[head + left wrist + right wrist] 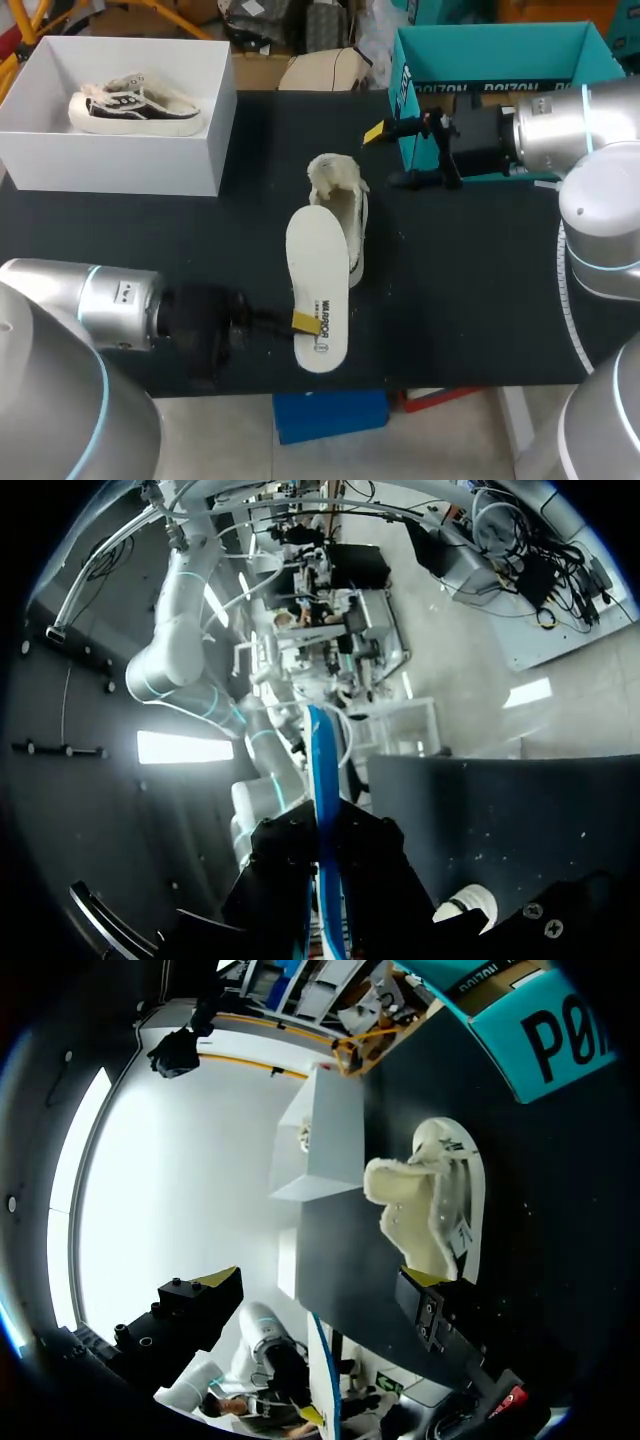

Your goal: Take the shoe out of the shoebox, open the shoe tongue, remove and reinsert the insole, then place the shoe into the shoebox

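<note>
A white insole (318,285) sits just below the centre of the head view, lengthwise, pinched near its lower end by the left gripper (305,321). The gripper's yellow-tipped fingers are closed flat on the insole from both sides. The left wrist view shows the insole (322,780) edge-on between those fingers.

The insole looks thin, light and bendy, so it will probably sag or flex away from the grip. Holding it close to the heel end and feeding it in toe first seems wise.

Its upper end overlaps a cream, fleece-lined shoe (345,215) lying at the centre of the dark table (480,300). The shoe looks soft and light and may slide when pushed. The firmer heel or collar looks like the best place to steady it.

The right gripper (395,155) hangs to the upper right of the shoe, fingers spread wide and empty, in front of a teal box (480,50).

A white shoebox (120,165) at upper left holds a second shoe (135,105).
</note>
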`<state>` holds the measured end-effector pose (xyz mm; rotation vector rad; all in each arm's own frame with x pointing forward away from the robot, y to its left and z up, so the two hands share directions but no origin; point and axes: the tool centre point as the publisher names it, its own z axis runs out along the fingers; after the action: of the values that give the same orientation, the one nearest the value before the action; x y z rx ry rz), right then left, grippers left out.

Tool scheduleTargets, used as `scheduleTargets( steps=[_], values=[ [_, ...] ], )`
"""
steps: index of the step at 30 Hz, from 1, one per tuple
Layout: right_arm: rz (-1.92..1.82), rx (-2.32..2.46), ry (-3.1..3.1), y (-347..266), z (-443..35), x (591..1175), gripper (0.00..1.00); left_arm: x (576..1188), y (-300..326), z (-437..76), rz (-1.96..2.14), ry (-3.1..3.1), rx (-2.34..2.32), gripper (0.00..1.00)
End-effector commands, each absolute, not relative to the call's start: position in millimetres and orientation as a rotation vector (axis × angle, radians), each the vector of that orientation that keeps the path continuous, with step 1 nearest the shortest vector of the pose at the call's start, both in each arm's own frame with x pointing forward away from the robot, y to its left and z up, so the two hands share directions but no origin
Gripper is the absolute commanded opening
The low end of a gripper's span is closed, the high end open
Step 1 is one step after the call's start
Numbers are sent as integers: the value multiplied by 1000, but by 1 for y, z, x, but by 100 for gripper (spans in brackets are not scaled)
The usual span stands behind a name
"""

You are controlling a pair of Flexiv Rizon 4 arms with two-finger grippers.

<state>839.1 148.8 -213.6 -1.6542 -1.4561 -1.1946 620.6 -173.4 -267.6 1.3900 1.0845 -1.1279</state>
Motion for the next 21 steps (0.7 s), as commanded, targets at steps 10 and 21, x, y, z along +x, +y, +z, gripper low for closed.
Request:
scheduleTargets(
  steps=[10, 21],
  values=[
    [-1198, -1655, -1454, 149, -215, 838, 100, 680, -160, -261, -1118, 1111, 1426, 0],
    [-1198, -1655, -1454, 149, -215, 838, 100, 727, -161, -266, -1125, 1099, 1414, 0]
  ],
)
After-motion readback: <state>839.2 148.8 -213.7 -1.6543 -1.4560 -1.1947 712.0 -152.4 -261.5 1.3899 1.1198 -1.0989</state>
